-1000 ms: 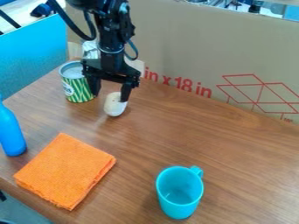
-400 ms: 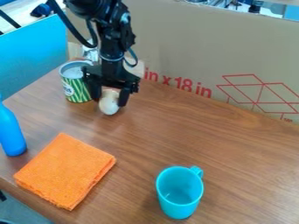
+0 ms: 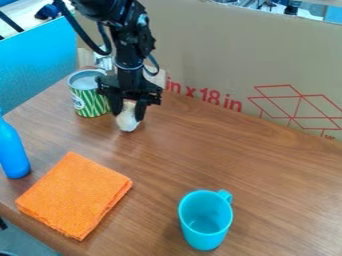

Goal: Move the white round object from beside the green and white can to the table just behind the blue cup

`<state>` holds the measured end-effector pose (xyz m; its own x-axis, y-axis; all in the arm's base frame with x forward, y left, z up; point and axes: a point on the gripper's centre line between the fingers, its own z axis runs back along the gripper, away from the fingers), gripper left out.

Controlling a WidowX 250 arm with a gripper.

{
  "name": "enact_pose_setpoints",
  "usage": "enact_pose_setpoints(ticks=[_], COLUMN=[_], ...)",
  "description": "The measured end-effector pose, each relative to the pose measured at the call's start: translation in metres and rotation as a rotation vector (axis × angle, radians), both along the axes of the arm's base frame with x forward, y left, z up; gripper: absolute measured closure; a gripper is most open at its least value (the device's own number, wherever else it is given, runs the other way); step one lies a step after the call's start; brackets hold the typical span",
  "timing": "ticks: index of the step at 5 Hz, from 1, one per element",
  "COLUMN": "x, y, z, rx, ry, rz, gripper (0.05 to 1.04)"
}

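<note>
- Directly below the black gripper (image 3: pixel 128 114) is a small, rounded white object (image 3: pixel 127 123), on the wooden table (image 3: pixel 254 165). Its long axis runs from under the gripper's palm toward the viewer, between the two fingers.
- The gripper points down, its fingers partly open, about as far apart as the object is wide. One finger is at each side of the object, and they appear to have hold of it, though how firmly cannot be told.
- Just beside the gripper, on the viewer's left, stands an upright green-and-white striped can (image 3: pixel 87 102). Behind the gripper is a printed cardboard panel (image 3: pixel 220 50).
- Toward the viewer and left of the gripper lie a folded orange cloth (image 3: pixel 75 194) and, farther left, a blue bottle (image 3: pixel 12 152), upright. A turquoise mug (image 3: pixel 206 225) stands well apart from the gripper, nearer the viewer and to the right.
- Compared with the earliest frame, the fingers are closer together, and the object sits slightly farther left, more centered between them. The can, cloth, bottle and mug are unchanged.
</note>
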<state>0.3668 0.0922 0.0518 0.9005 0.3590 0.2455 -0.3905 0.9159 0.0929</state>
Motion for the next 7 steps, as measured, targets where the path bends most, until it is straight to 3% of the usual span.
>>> enact_pose_setpoints(ticks=[1,2,3,5,6,7], x=[0.000,-0.005,-0.005,-0.012,-0.014,-0.013], y=[-0.028,-0.060,-0.101,-0.188,-0.214,-0.220], z=[0.021,0.032,0.045,0.033,0.029,0.017], rx=[-0.076,-0.146,-0.196,-0.270,-0.309,-0.325], ry=[-0.044,-0.023,-0.050,-0.029,-0.042,-0.013], rz=[-0.096,-0.191,-0.292,-0.485,-0.538,-0.534], gripper=[0.505,0.506,0.505,0.506,0.506,0.506])
